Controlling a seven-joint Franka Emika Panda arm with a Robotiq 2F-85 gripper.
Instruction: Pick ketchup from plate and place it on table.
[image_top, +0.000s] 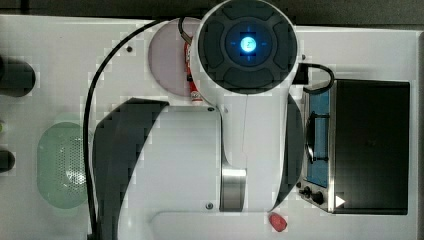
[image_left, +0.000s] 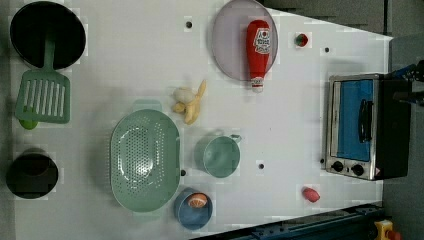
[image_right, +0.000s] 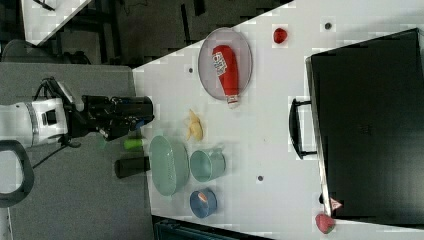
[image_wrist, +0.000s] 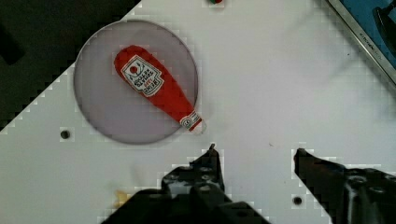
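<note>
The ketchup (image_left: 259, 50) is a slim red bottle lying flat on the pale lilac plate (image_left: 227, 40), with its white cap poking just over the rim onto the white table (image_left: 125, 50). In the wrist view the ketchup (image_wrist: 156, 86) lies diagonally across the plate (image_wrist: 102, 102). My gripper (image_wrist: 256, 150) hangs open well above the table (image_wrist: 280, 93), off to the cap side of the plate, with nothing between its fingers. In the top view my arm (image_top: 245, 45) covers the right part of the plate (image_top: 165, 60), and a strip of the ketchup (image_top: 190, 75) shows beside it.
A toaster oven (image_left: 360, 125) stands at the left view's right. A peeled banana (image_left: 190, 102), a green perforated basket (image_left: 145, 160), a green bowl (image_left: 220, 156) and a blue bowl (image_left: 192, 207) lie mid-table. A red berry (image_left: 300, 39) sits beside the plate, a pinkish lump (image_left: 310, 194) farther off.
</note>
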